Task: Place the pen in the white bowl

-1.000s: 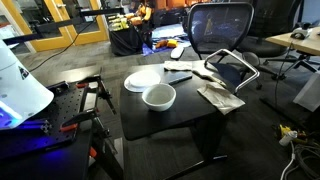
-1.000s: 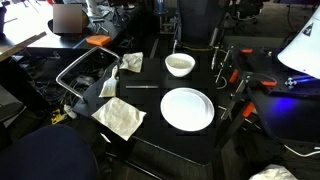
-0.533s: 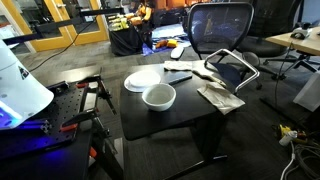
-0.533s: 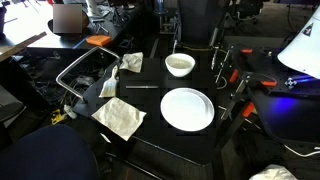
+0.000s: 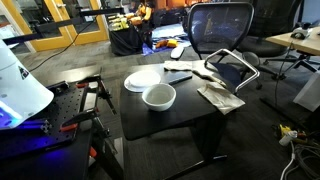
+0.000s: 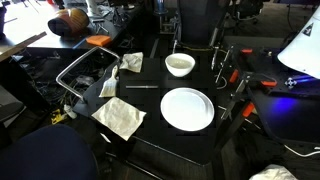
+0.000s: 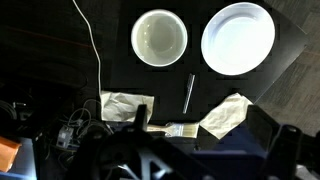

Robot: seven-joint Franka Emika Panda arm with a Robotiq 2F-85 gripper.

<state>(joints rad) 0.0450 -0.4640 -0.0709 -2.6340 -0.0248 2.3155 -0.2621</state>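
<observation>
The white bowl (image 5: 159, 96) stands empty on the black table (image 5: 175, 115); it also shows in the other exterior view (image 6: 180, 64) and in the wrist view (image 7: 159, 38). The dark pen (image 6: 140, 86) lies flat on the table beside the bowl, apart from it, and also shows in the wrist view (image 7: 189, 92) and faintly in an exterior view (image 5: 179, 77). My gripper (image 7: 210, 140) hangs high above the table, open and empty, with its dark fingers at the bottom of the wrist view. The exterior views do not show the gripper.
A flat white plate (image 6: 187, 108) lies next to the bowl. Two crumpled paper napkins (image 6: 120, 117) (image 6: 131, 62) and a paintbrush (image 7: 135, 129) lie near the pen. An office chair (image 5: 222, 30) stands behind the table. Clamps and cables (image 6: 240, 80) sit at the table's side.
The table's things have not moved, but my gripper has moved a little sideways. An orange-brown shape now shows more clearly in the background at the top left of an exterior view.
</observation>
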